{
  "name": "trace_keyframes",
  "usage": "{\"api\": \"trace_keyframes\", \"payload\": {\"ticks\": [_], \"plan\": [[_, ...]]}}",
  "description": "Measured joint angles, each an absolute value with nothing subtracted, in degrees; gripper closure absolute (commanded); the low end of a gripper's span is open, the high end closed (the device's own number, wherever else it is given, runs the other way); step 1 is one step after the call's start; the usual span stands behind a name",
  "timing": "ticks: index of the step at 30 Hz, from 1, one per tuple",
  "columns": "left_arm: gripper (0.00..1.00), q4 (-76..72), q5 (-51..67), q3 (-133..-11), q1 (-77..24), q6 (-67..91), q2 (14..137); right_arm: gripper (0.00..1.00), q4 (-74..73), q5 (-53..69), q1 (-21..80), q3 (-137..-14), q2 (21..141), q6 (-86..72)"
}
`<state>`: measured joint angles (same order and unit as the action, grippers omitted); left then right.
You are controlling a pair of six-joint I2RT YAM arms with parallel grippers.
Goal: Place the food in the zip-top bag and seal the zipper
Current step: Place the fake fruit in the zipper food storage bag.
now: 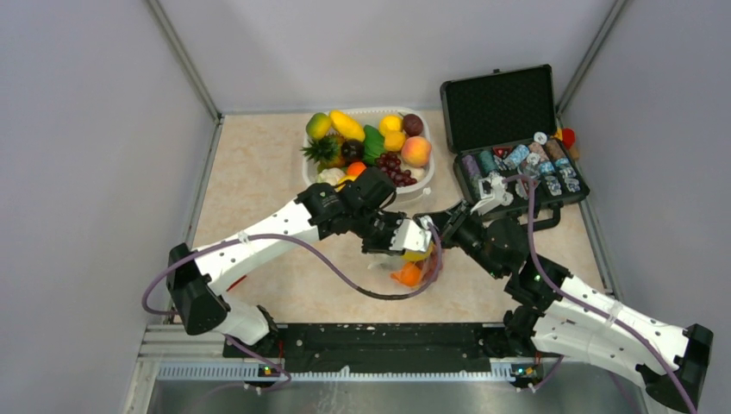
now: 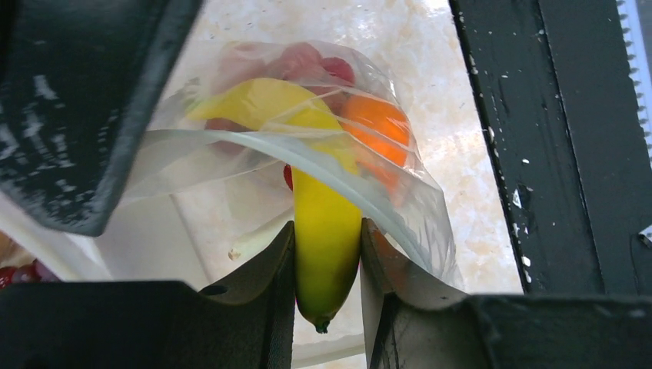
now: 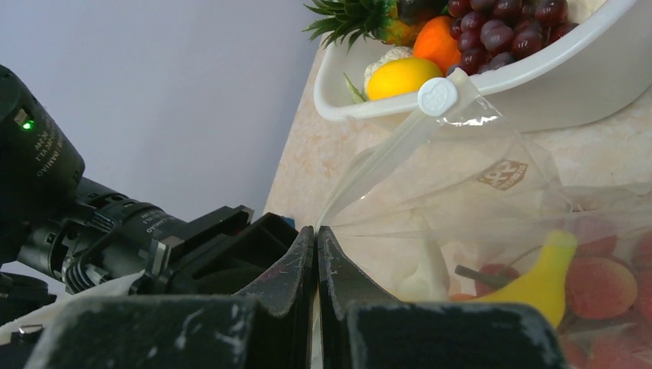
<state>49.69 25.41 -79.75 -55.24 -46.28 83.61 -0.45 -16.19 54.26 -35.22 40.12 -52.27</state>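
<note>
So the left claw (image 2: 327,231) is gripping the banana (image 2: 327,269) half inside the zip-top bag (image 2: 419,207), right claw (image 3: 317,238) pinching its edge.

Beige table (image 1: 259,190) with tub (image 1: 427,183), case (image 1: 500,108), bag (image 3: 492,184)

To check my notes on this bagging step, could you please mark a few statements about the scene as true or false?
1. The left fingers grip a banana. True.
2. The right fingers stand open, clear of the bag. False: they are pinched shut on the bag's edge.
3. An orange lies inside the bag. True.
4. The black case is closed. False: its lid stands open.
</note>
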Motion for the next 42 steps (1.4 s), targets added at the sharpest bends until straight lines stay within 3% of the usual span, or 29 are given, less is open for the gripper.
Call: {"api": "trace_keyframes", "payload": {"ticks": [7, 19, 25, 31, 35, 37, 39, 42], "plan": [[0.91, 51.55, 29.8, -79.55, -55.2, -51.24, 84.09, 1.0, -0.14, -16.19, 54.26, -34.59, 39.07, -52.69], [0.76, 40.88, 29.63, -76.99, -55.2, -48.62, 85.49, 1.0, 0.62, -15.11, 54.26, -34.2, 38.02, -52.69], [0.76, 41.23, 27.62, -78.83, -55.2, -45.54, 89.69, 1.0, -0.84, -17.52, 53.93, -34.17, 38.17, -51.83], [0.61, 41.04, 26.0, -81.76, -54.96, -42.19, 92.55, 1.0, -2.22, -20.32, 53.28, -34.17, 38.44, -51.44], [0.41, 39.16, 24.47, -81.67, -54.94, -39.99, 92.55, 1.0, -2.39, -21.19, 53.25, -34.11, 38.28, -51.66], [0.38, 37.5, 24.16, -81.25, -54.78, -39.11, 92.55, 1.0, -2.68, -21.15, 53.41, -33.95, 37.82, -52.31], [0.29, 35.51, 24.62, -80.01, -54.89, -38.72, 92.33, 1.0, -3.03, -21.28, 53.54, -33.34, 36.97, -53.21], [0.24, 33.34, 24.6, -76.75, -54.94, -38.06, 90.76, 1.0, -3.51, -21.87, 53.87, -32.64, 35.44, -54.68]]}}
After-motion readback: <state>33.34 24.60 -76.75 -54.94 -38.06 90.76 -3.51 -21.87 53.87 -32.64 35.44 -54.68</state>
